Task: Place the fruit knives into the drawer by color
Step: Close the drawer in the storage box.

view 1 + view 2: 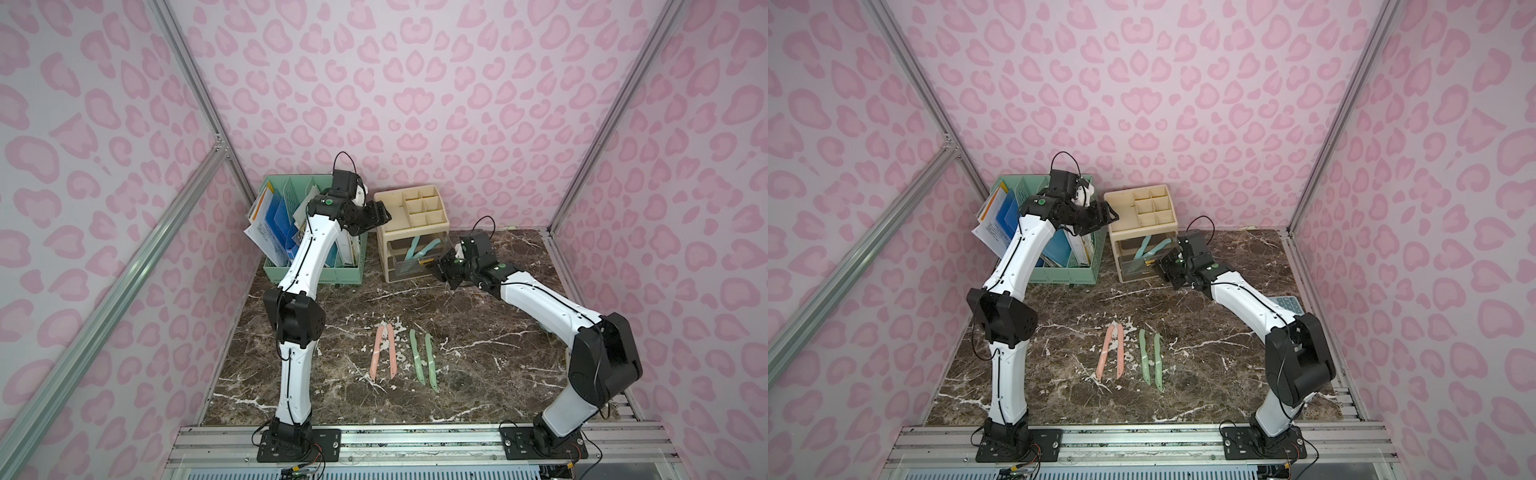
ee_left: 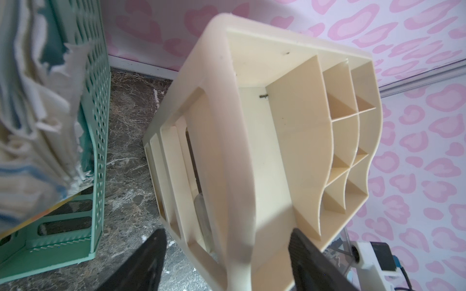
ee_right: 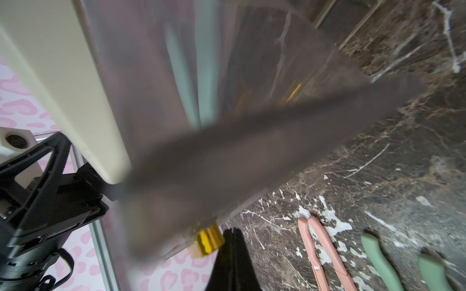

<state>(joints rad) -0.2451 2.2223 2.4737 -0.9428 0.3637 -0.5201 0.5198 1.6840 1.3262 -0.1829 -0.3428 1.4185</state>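
Observation:
A cream organizer (image 1: 409, 203) (image 1: 1142, 208) stands at the back, its clear drawer (image 1: 415, 268) pulled out. Two teal fruit knives (image 1: 420, 248) (image 1: 1152, 249) (image 3: 201, 75) lie inside the drawer. On the marble, both top views show two pink knives (image 1: 384, 352) (image 1: 1112, 352) (image 3: 320, 252) beside two green knives (image 1: 423, 357) (image 1: 1151, 358) (image 3: 378, 259). My left gripper (image 1: 384, 212) (image 2: 227, 233) is open, its fingers straddling the organizer's (image 2: 290, 141) upper left corner. My right gripper (image 1: 436, 266) (image 3: 233, 230) is shut and empty, right beside the drawer's gold handle (image 3: 209, 241).
A mint file basket (image 1: 316, 266) (image 2: 95, 126) full of papers stands left of the organizer, close to my left arm. A calculator (image 1: 1289, 305) lies by the right edge behind my right arm. Pink patterned walls and aluminium posts enclose the table.

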